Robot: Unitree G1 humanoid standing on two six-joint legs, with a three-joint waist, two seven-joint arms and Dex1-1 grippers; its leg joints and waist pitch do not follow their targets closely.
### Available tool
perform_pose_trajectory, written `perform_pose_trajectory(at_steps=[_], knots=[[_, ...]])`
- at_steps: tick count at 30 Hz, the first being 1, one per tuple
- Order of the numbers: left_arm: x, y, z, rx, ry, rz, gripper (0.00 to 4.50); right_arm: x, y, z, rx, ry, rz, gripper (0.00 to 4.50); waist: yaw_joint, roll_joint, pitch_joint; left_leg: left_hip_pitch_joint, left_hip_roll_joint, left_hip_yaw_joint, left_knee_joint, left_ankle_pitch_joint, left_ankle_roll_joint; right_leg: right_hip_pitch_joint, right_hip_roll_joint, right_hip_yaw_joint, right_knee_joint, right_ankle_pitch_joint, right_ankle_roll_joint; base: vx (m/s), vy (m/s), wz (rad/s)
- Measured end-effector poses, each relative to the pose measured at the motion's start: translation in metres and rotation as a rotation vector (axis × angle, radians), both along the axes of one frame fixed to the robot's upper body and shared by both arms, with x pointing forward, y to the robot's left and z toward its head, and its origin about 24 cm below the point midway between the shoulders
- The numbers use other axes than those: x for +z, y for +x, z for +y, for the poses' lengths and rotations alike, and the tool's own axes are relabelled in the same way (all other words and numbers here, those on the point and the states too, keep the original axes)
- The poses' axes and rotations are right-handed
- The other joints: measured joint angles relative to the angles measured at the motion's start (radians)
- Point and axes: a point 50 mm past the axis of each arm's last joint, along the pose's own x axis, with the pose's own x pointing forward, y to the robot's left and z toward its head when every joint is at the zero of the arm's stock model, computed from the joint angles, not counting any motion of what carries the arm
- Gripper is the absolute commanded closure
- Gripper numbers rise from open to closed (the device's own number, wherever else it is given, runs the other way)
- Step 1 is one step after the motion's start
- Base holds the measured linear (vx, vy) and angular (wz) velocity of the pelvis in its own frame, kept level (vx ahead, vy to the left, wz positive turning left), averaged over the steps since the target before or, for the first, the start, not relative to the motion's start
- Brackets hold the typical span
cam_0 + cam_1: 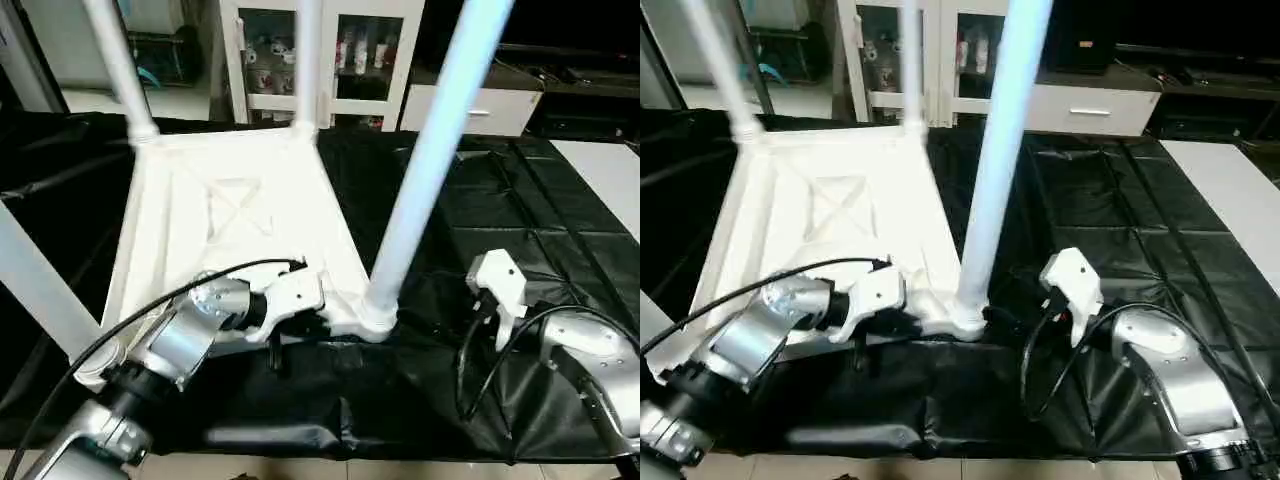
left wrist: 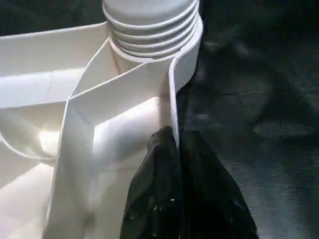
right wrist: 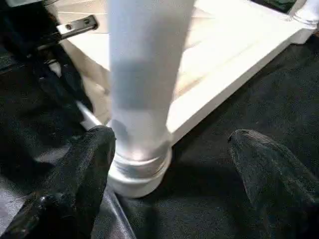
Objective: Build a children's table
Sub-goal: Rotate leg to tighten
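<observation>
A black sheet [image 1: 520, 220] covers the work surface, with a white glass-fronted cabinet [image 1: 330, 60] and a low white drawer unit [image 1: 470, 105] against the far wall. In the left eye view the tabletop [image 1: 230, 230] lies underside up on the sheet, its X-shaped ribs showing, and four legs stand in its corner sockets: two at the far corners [image 1: 120, 70] [image 1: 307, 60], one at the near right corner [image 1: 430, 160], and one at the near left corner [image 1: 35, 290], running off the picture's edge. The left gripper [image 1: 278, 352] sits at the tabletop's near edge, just left of the near right socket [image 1: 375, 318]; the right gripper [image 1: 478, 312] rests over the sheet, near that socket but apart from it. The right eye view gives the same layout, and a flat white board [image 1: 1230, 200] lies on the sheet at the far right. In the left wrist view the left gripper's black fingers [image 2: 154, 194] are clenched on the thin side wall of the tabletop, one inside and one outside, just short of the socket, where the leg's threaded end [image 2: 149, 30] is seated with several threads exposed. In the right wrist view the right gripper's fingers [image 3: 79, 174] stand wide apart and released, grasping nothing, with the near right leg and its socket ahead between them, untouched.
</observation>
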Motion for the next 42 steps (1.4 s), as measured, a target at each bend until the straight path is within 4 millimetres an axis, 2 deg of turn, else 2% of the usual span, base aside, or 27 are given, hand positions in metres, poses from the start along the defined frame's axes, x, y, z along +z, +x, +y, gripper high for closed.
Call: perform_pose_trajectory(at_steps=[6, 8, 12, 21, 28, 34, 39, 40, 42], knots=[[-0.001, -0.001, -0.003, -0.005, -0.012, -0.003, 4.47, 0.000, 0.000, 0.000, 0.000, 0.000, 0.000, 0.54, 0.000, 0.000, 0.000, 0.000, 0.000, 0.001, 0.000, 0.000, 0.000, 0.000, 0.000, 0.001, 0.000, 0.000, 0.000, 0.000, 0.000, 0.00], [-0.001, -0.001, -0.007, 0.012, -0.024, 0.001, 4.03, 0.000, 0.000, 0.000, 0.005, 0.000, 0.001, 0.54, 0.002, -0.001, 0.000, 0.000, 0.000, 0.002, 0.000, 0.000, 0.000, 0.000, 0.000, 0.001, 0.000, 0.000, 0.000, 0.000, 0.000, 0.00], [-0.003, -0.001, -0.006, 0.010, -0.002, -0.002, 4.03, 0.000, 0.000, 0.000, 0.011, 0.000, 0.001, 0.54, -0.004, -0.001, 0.001, 0.000, 0.000, 0.004, 0.000, 0.000, 0.000, 0.000, 0.000, 0.004, 0.000, 0.000, 0.000, 0.000, 0.000, 0.00], [-0.003, -0.001, -0.005, 0.005, 0.008, -0.009, 4.03, -0.001, 0.000, -0.001, 0.012, -0.001, 0.006, 0.54, -0.004, -0.001, 0.001, 0.000, 0.000, 0.005, 0.000, 0.000, 0.000, 0.000, 0.000, 0.004, 0.000, -0.001, 0.001, 0.000, 0.000, 0.00], [-0.003, -0.001, -0.006, -0.005, -0.004, -0.020, 4.45, 0.000, -0.001, -0.002, 0.044, -0.008, 0.016, 0.54, -0.003, 0.000, 0.001, 0.000, 0.000, 0.005, 0.000, 0.000, 0.000, 0.000, 0.000, 0.004, 0.000, -0.001, 0.001, 0.000, 0.000, 0.00], [-0.002, -0.002, -0.005, -0.042, -0.027, -0.032, 4.45, 0.000, -0.005, -0.003, 0.130, -0.031, 0.048, 0.54, -0.004, 0.000, 0.000, 0.000, 0.001, 0.005, -0.001, 0.000, 0.000, -0.001, 0.000, 0.003, 0.000, -0.002, 0.003, 0.000, 0.000, 0.00], [-0.003, -0.007, -0.004, -0.093, -0.039, -0.019, 4.45, -0.007, 0.004, -0.001, 0.122, -0.017, 0.063, 0.54, 0.000, 0.005, -0.001, -0.001, 0.002, 0.008, -0.001, 0.000, 0.000, -0.001, -0.002, 0.003, 0.000, -0.002, 0.002, 0.000, 0.000, 0.00], [-0.003, -0.007, -0.004, -0.096, -0.038, -0.019, 4.50, -0.009, 0.004, 0.000, 0.133, -0.009, 0.072, 0.28, -0.001, 0.005, -0.001, -0.001, 0.002, 0.009, -0.001, 0.000, 0.000, -0.001, -0.002, 0.003, 0.000, -0.002, 0.002, 0.000, 0.000, 0.00], [-0.003, -0.007, -0.003, -0.096, -0.037, -0.019, 4.50, -0.011, 0.005, 0.003, 0.137, 0.009, 0.083, 0.21, -0.002, 0.005, -0.001, 0.000, 0.002, 0.009, -0.001, 0.000, 0.001, -0.001, -0.002, 0.004, 0.001, -0.002, 0.002, 0.000, 0.000, 0.00]])
